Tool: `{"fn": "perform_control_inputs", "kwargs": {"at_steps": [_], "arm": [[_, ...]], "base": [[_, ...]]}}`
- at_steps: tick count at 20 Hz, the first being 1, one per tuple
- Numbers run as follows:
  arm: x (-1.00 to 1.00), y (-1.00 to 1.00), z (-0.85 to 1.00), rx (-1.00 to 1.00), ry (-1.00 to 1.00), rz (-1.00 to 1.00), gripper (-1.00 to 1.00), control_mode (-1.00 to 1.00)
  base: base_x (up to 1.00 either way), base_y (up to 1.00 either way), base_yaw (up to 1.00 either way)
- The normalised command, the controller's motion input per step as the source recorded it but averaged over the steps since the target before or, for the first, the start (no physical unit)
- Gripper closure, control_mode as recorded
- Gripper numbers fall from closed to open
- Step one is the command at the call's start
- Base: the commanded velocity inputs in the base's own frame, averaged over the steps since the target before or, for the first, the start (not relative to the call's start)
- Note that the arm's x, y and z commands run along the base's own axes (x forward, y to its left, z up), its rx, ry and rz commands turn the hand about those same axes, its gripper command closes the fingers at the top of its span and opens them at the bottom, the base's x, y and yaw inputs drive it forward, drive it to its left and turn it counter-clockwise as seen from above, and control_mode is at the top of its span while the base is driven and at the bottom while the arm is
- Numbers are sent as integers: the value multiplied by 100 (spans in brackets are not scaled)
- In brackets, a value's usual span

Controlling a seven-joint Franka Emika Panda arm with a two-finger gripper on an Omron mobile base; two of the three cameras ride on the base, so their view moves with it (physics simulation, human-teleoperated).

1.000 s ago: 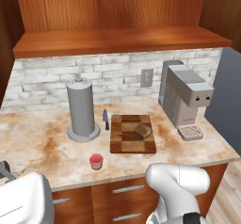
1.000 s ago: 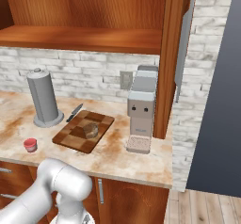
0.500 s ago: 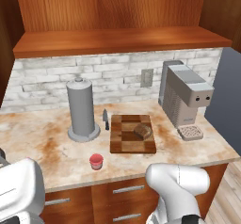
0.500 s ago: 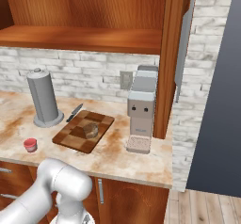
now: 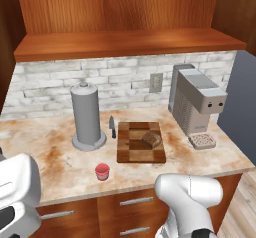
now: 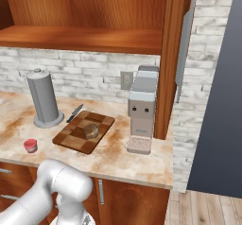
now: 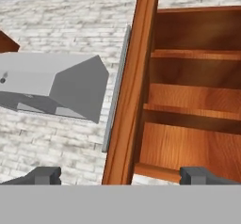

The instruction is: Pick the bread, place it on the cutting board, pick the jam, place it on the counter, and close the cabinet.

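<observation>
Bread (image 5: pixel 152 140), mottled brown chunk, on checkered wooden cutting board (image 5: pixel 131 151); squat red jam (image 5: pixel 102 171) on marbled counter (image 5: pixel 55 157); jaws released.

Whitewashed brick backsplash (image 5: pixel 125 77) ran behind the surface, with a grey outlet plate (image 5: pixel 156 82) set in it. Wood plank floor (image 6: pixel 208 210) showed at lower right, beside a dark blue-grey wall (image 6: pixel 222 91). Wooden drawer fronts (image 5: pixel 130 207) with metal handles sat below. Lighting was even and soft.
</observation>
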Motion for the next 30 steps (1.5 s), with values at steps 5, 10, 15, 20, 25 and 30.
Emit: {"fn": "perform_control_inputs", "kwargs": {"at_steps": [5,10,15,20,25,30], "arm": [[27,4,-4,0,0,0,-100,-100],[23,6,-6,0,-1,0,-100,-100],[20,10,-6,0,-1,0,-100,-100],[20,12,-6,0,-1,0,-100,-100],[20,17,-3,0,0,0,-100,-100],[23,10,-1,0,0,0,-100,-100]], "base": [[0,0,0],[0,0,0],[0,0,0],[0,0,0],[0,0,0],[0,0,0]]}}
